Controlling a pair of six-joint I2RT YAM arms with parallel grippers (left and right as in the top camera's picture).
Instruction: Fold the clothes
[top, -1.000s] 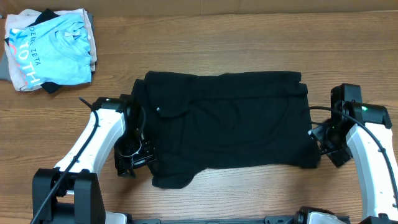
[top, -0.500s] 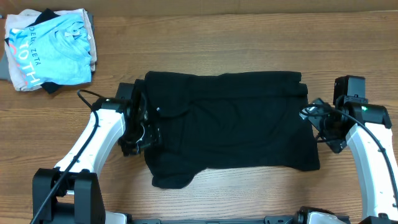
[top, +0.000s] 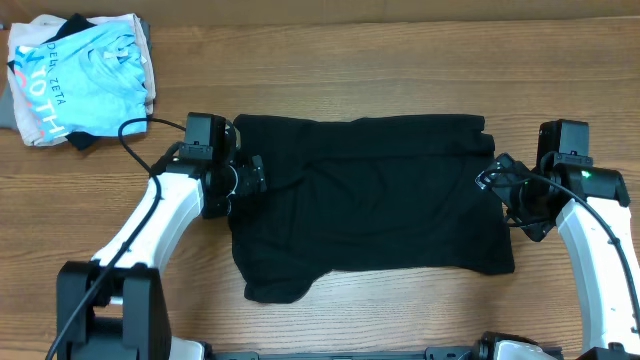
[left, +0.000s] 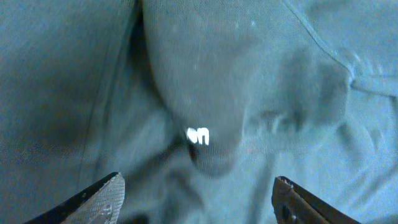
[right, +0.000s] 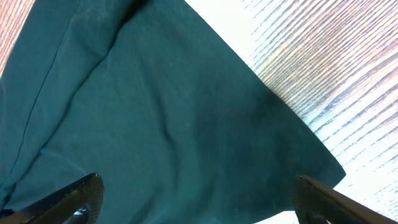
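The black T-shirt (top: 370, 200) lies folded into a wide band across the middle of the table. My left gripper (top: 250, 176) is open over its left end, above a fold with a small white logo mark (left: 198, 135); its jaws (left: 198, 196) hold nothing. My right gripper (top: 497, 177) is open over the shirt's right end, its jaws (right: 199, 193) spread above the black cloth (right: 155, 112) near the shirt's edge on the wood. A sleeve bulge sticks out at the shirt's front left (top: 275, 288).
A stack of folded clothes topped by a light blue shirt with white lettering (top: 85, 78) sits at the far left corner. Bare wooden table (top: 380, 60) lies behind and in front of the shirt.
My left gripper moved from the shirt's front left corner back to its upper left end. My right gripper moved from the front right corner up to the right edge. The shirt's left edge shifted slightly.
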